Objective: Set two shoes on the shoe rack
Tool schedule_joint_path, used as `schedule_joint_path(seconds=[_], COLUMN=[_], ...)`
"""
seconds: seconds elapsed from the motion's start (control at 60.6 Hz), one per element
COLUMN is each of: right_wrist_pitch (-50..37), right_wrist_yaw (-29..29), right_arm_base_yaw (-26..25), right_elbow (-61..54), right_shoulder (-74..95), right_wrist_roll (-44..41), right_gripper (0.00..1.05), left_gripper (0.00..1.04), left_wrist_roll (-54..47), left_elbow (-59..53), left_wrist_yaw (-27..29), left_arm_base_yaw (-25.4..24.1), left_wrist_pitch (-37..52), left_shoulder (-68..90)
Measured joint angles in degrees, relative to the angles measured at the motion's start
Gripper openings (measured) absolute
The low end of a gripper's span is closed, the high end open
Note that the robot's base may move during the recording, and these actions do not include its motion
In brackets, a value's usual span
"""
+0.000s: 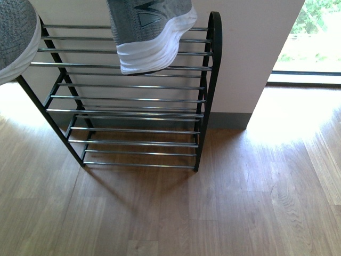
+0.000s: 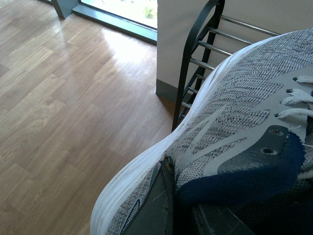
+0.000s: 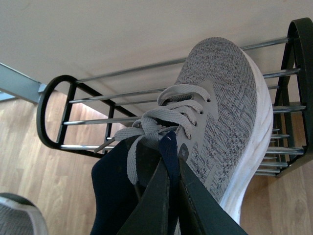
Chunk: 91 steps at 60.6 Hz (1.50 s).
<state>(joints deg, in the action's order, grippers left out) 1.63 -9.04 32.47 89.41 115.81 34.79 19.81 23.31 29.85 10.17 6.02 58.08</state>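
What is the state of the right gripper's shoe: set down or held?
Held: the right gripper is shut on the shoe's navy collar. Whether its sole touches the rack: cannot tell.

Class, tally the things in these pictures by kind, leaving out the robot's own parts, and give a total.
grey sneakers: 2
shoe rack: 1
Total: 3

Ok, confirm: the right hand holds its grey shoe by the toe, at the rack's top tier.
Wrong grip spot: the right hand holds its grey shoe by the navy collar beside the laces, at the rack's top tier. The right wrist view shows it.
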Motion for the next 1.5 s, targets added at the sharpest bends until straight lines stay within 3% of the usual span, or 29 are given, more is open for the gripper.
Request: schedule_joint_path(seconds=[0.528, 0.924, 1.221, 1.502], right_wrist_pitch=[0.72, -1.05, -5.33, -13.84], right_wrist_yaw=[-1.92, -1.51, 2.56, 9.2], right_arm_base_yaw=[-4.42, -7.85, -7.98, -7.1], right_elbow=[16.0, 16.94, 12.9, -9.6], right_shoulder=[15.47, 17.77, 14.03, -7.8], right_wrist_roll=[-4.09, -7.85, -8.57, -8.31], right_gripper=[0.01, 0.01, 0.45, 0.96], left_gripper=[0.02, 0.02, 0.02, 0.02], left_wrist_roll=[-0.02, -0.02, 0.0, -0.02], left_elbow=[0.0, 0.0, 0.0, 0.0], left_wrist_yaw=[0.0, 0.0, 0.0, 0.0], left_arm_base_yaw=[0.0, 0.0, 0.0, 0.0], left_wrist_pitch=[0.0, 0.0, 0.0, 0.0], left_shoulder=[0.0, 0.0, 0.0, 0.0])
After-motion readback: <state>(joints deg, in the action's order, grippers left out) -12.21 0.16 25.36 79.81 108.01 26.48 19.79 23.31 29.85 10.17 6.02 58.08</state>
